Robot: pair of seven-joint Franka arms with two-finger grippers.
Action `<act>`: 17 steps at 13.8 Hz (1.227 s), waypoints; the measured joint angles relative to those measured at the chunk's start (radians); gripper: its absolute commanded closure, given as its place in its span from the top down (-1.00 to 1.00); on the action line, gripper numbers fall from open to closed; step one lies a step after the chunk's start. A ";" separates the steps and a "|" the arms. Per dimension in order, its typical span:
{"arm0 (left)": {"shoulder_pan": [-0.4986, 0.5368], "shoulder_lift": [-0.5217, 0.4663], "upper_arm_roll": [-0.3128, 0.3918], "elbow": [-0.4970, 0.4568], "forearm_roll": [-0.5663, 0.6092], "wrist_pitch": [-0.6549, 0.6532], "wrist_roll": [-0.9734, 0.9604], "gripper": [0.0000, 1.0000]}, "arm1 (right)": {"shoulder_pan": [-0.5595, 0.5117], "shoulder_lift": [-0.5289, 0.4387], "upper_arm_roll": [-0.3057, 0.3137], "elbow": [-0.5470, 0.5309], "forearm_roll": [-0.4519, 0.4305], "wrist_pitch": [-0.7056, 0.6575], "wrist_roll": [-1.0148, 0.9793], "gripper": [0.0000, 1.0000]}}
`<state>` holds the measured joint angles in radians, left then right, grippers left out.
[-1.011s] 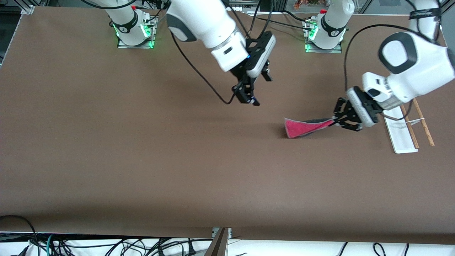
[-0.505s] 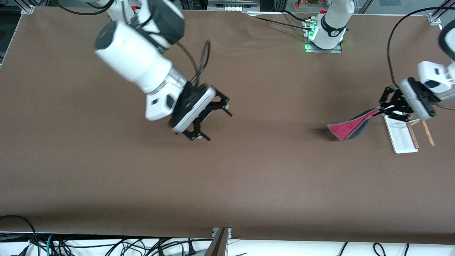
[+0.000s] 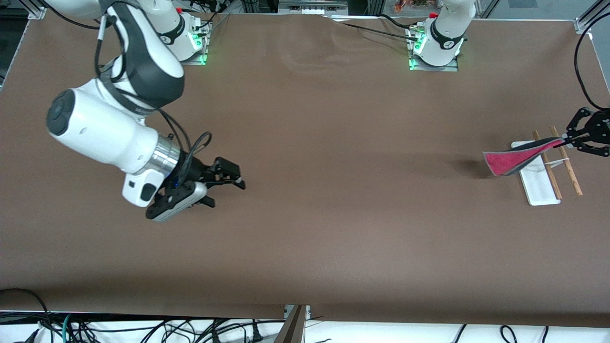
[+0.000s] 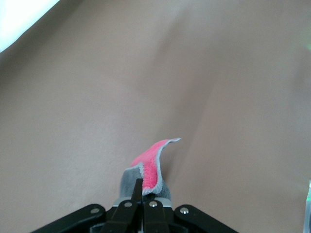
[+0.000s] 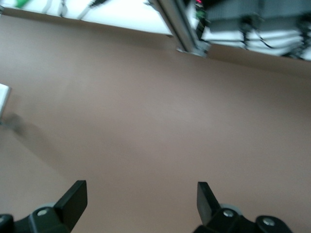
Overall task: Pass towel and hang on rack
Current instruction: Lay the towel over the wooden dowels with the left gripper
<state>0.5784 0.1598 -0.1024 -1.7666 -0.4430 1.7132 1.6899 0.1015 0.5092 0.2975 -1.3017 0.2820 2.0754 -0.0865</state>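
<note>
The towel [image 3: 512,159], pink-red on one face and dark grey on the other, hangs in the air from my left gripper [image 3: 568,140], which is shut on one corner of it. The towel crosses over the rack [image 3: 548,174], a white flat base with two thin wooden rods, at the left arm's end of the table. In the left wrist view the towel [image 4: 153,165] sticks out from between the closed fingers of the left gripper [image 4: 143,193]. My right gripper [image 3: 228,188] is open and empty over bare table at the right arm's end; it also shows in the right wrist view [image 5: 141,201].
The brown table top [image 3: 333,214] stretches between the two arms. The arm bases [image 3: 436,45] stand along the edge farthest from the front camera. Cables hang under the edge nearest to that camera.
My left gripper has carried the towel toward the left arm's end, from beside the rack to over it. My right arm has swung away from the middle to its own end and come lower.
</note>
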 measured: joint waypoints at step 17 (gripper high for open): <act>0.191 0.340 0.000 0.415 0.012 -0.209 0.266 -1.00 | -0.117 -0.359 -0.309 -0.087 -0.279 -0.683 0.011 1.00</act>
<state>0.7695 0.5002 -0.1025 -1.3521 -0.4307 1.5040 1.9561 -0.0159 0.1499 -0.0110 -1.3890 0.0033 1.3925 -0.0754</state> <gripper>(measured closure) 0.982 0.000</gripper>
